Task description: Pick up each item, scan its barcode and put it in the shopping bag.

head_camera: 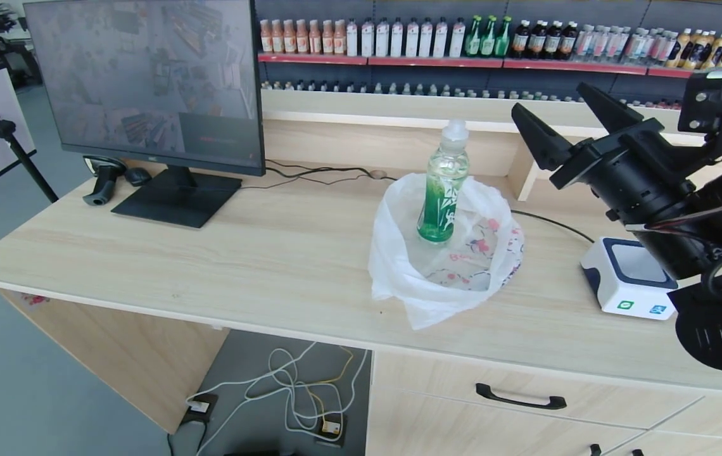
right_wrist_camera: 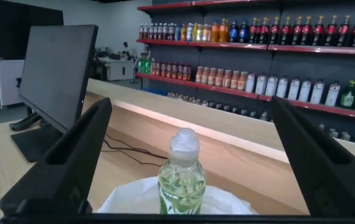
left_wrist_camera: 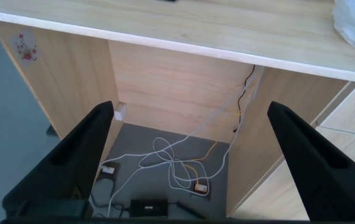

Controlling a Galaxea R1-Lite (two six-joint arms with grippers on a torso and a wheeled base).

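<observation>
One bottle [head_camera: 443, 183], one shopping bag [head_camera: 399, 269], one monitor [head_camera: 145, 82], one desktop scanner [head_camera: 627, 285], one handheld scanner [head_camera: 102, 182].

The right arm [head_camera: 684, 202] is raised at the robot's right, right gripper [head_camera: 573, 123] empty, jaws spread wide. The left gripper [left_wrist_camera: 190, 162] hangs low, also empty, jaws wide apart

The counter [head_camera: 272, 253] is made of pale wood with a fine grain, and it is left smooth and matt. The shopping bag [head_camera: 399, 266] is made of thin white plastic, crinkled and a little see-through. The bottle [head_camera: 443, 190] is made of clear, shiny plastic, and a glossy green wrap is stuck around it. At 3 o'clock from the bag, the scanner [head_camera: 614, 291] is cased in smooth white plastic, with a dark shiny window. At 10 o'clock, the monitor [head_camera: 145, 82] is framed in matt black plastic. The right gripper [head_camera: 551, 98] is made of matt black plastic too.
</observation>
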